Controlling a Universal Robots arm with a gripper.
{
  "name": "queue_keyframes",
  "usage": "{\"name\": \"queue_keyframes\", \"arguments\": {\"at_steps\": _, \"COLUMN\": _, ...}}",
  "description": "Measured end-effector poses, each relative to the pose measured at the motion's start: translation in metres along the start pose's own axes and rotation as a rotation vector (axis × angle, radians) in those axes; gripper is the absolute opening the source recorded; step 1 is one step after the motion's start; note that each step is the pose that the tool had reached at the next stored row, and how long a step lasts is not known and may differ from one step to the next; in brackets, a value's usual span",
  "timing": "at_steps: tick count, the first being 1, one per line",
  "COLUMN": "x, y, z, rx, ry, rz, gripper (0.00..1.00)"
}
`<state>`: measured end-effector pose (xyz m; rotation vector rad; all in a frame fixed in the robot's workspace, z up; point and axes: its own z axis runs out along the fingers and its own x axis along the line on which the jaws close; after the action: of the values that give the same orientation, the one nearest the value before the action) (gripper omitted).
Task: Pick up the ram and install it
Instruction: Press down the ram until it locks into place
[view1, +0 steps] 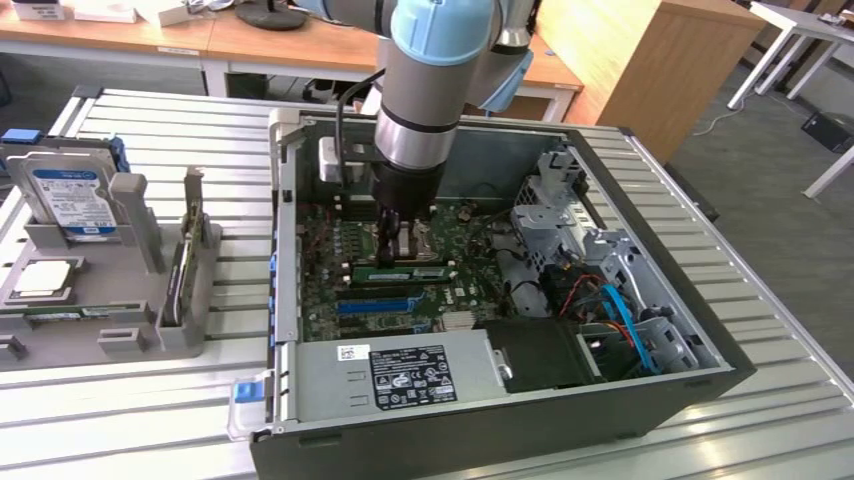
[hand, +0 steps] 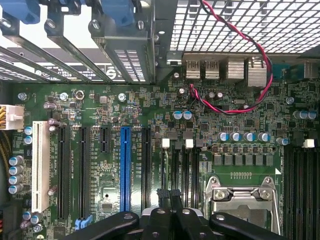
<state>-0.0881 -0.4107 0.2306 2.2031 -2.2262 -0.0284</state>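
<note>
Reaching down into the open computer case (view1: 667, 395), the pincer (view1: 391, 250) has its two black fingers (hand: 163, 197) pressed together with no gap between them, and nothing is seen clamped there. In the exterior view the fingertips end right at the upper edge of the ram (view1: 407, 272); whether they touch it cannot be told. The ram stands on its long edge inside the case, seated along a slot of the green motherboard (view1: 320, 290), with its white label facing the case's front wall. The long blue slot (view1: 374, 303) (hand: 125, 167) runs parallel to the ram, a little nearer the case's front wall.

Further inside the case:
- The metal processor socket (hand: 242, 195) sits close beside the fingers.
- A twisted red and black wire (hand: 235, 107) loops over the board near the rear ports.
- The silver power supply (view1: 414, 370) with its black label lies along the case's front wall.
- A grey drive cage (view1: 561, 200) fills the case's side on the exterior view's right.

Outside the case, on the exterior view's left, a grey rack (view1: 134, 330) holds a blue-labelled hard drive (view1: 74, 200) upright.
</note>
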Motion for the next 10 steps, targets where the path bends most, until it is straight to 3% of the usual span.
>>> {"name": "queue_keyframes", "arguments": {"at_steps": 10, "x": 0.0000, "y": -0.0001, "z": 0.0017, "rx": 0.0002, "ry": -0.0002, "rz": 0.000, "gripper": 0.11}}
